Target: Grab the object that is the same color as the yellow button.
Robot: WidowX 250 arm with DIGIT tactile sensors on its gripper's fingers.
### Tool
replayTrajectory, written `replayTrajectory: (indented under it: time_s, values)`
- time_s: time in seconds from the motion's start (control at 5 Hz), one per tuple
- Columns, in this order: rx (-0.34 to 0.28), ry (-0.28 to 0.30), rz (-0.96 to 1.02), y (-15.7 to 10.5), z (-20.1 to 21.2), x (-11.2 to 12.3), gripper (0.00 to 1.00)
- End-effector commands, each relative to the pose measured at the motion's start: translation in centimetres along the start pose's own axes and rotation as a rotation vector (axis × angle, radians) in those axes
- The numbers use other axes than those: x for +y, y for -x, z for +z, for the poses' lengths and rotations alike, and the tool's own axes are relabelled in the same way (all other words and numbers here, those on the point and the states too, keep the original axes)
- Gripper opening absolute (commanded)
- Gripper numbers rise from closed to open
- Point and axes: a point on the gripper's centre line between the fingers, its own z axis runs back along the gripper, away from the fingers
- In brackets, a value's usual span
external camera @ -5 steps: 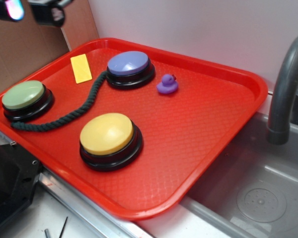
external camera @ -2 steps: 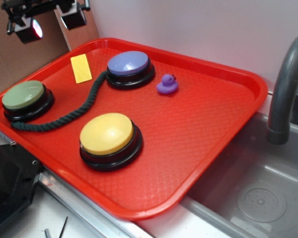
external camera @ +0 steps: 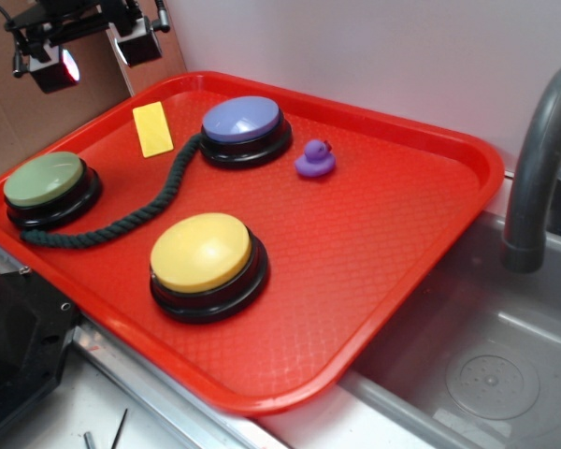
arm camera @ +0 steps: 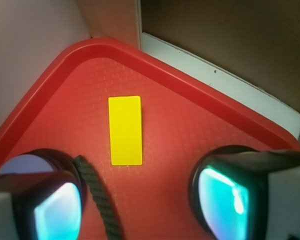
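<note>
A thin flat yellow block (external camera: 152,129) (arm camera: 125,130) lies on the red tray (external camera: 393,234) near its far left corner. The big yellow button (external camera: 202,253) on a black base stands near the tray's front. High above the tray's far left corner hangs my gripper (external camera: 95,54) (arm camera: 140,200), open with nothing between its fingers. In the wrist view the yellow block lies below and just ahead of the wide gap between my fingertips.
A green button (external camera: 45,181) and a purple button (external camera: 242,120) (arm camera: 20,164) stand on the tray, with a dark rope (external camera: 131,217) (arm camera: 102,200) between them. A purple duck (external camera: 315,159) sits beside the purple button. A sink (external camera: 486,374) with a grey faucet (external camera: 539,168) is on the right.
My gripper has come down and moved right, into fuller view above the tray's far left corner. Nothing on the tray has moved.
</note>
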Motion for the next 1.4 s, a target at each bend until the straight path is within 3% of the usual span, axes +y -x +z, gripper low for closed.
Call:
replayTrajectory:
  time_s: [0.0, 0.2, 0.4, 0.8, 1.2]
  values:
    - [-0.04, 0.058, -0.082, -1.9, -1.5, -0.6, 1.0]
    - [-0.003, 0.095, -0.109, -2.4, -4.6, -0.9, 1.0]
    - [-0.019, 0.07, -0.103, -3.0, -6.0, -1.0, 1.0]
    - [0.027, 0.001, -0.021, -4.7, -8.1, -0.3, 1.0]
    - [0.048, -0.065, 0.014, -3.8, -9.4, 0.0, 1.0]
